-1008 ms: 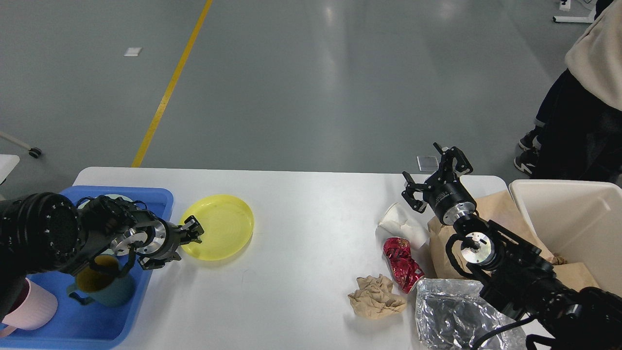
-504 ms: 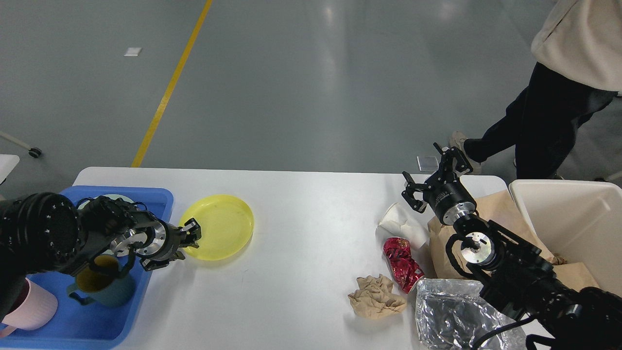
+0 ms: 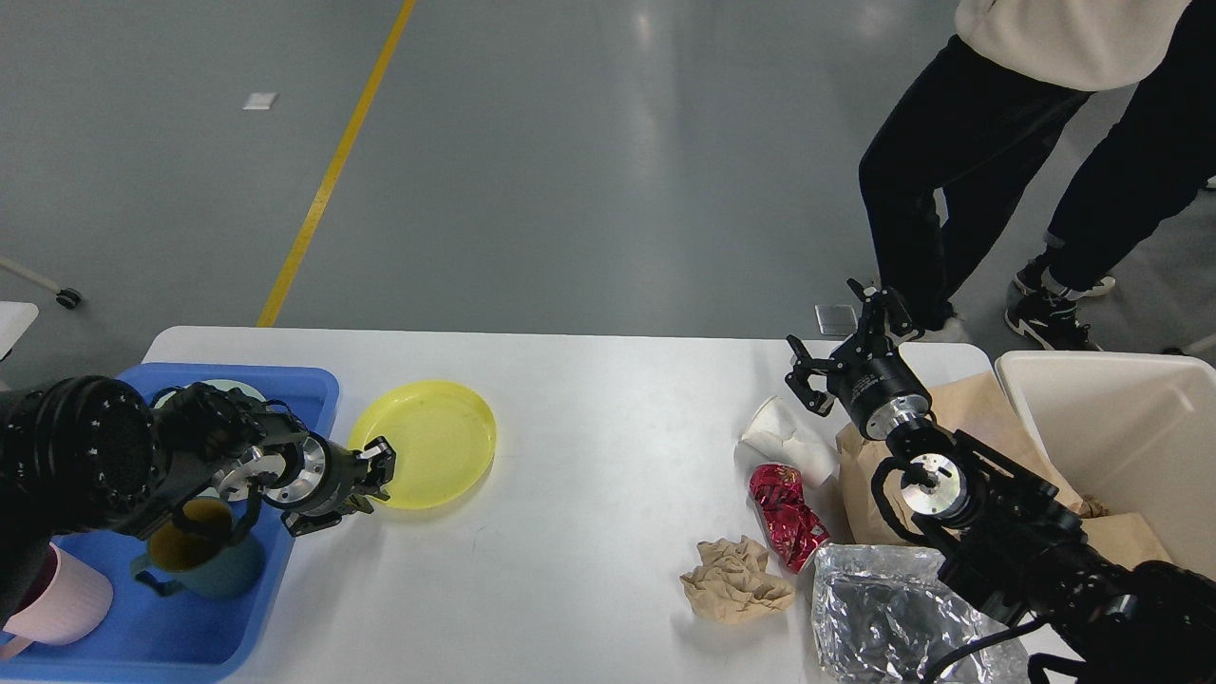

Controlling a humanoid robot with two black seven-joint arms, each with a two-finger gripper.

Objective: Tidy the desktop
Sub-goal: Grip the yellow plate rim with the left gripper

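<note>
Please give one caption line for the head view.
Left pincer at the yellow plate rim; right pincer open above trash on the desktop.

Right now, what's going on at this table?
The left hand is at the near-left rim of the yellow plate beside the blue tray, which already holds a green mug and a pink cup. The right hand hovers open above a white paper cup. Wrappers, crumpled paper and foil lie on the desktop near a cream bin.

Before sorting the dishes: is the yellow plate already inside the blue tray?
No, the yellow plate lies on the desktop, just right of the blue tray.
</note>
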